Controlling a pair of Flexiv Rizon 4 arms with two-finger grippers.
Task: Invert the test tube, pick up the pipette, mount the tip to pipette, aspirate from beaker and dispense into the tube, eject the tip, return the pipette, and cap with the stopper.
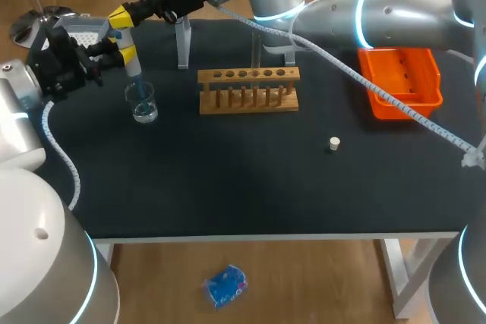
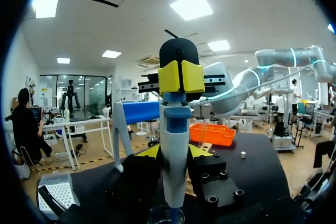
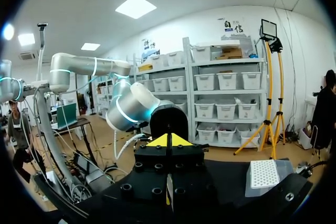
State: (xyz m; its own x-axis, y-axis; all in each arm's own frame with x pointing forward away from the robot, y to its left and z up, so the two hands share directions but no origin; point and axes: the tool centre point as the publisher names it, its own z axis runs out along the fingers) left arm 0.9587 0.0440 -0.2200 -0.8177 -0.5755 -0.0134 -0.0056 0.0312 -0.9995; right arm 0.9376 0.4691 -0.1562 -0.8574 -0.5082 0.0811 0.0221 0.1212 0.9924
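Pipette in beaker, near table edge

The near half of the bench lies open from left edge to right edge; only the small stopper stands there, right of the middle. The rack bars the middle, with a tube upright at its back. The far left corner is crowded: the beaker with the pipette standing in it, the left gripper clamped on the pipette, the right gripper at its top, the tip box behind and a stand just beside. The right arm spans the far edge. Its cable slants past the bin at the far right. An open lane runs between rack and bin.
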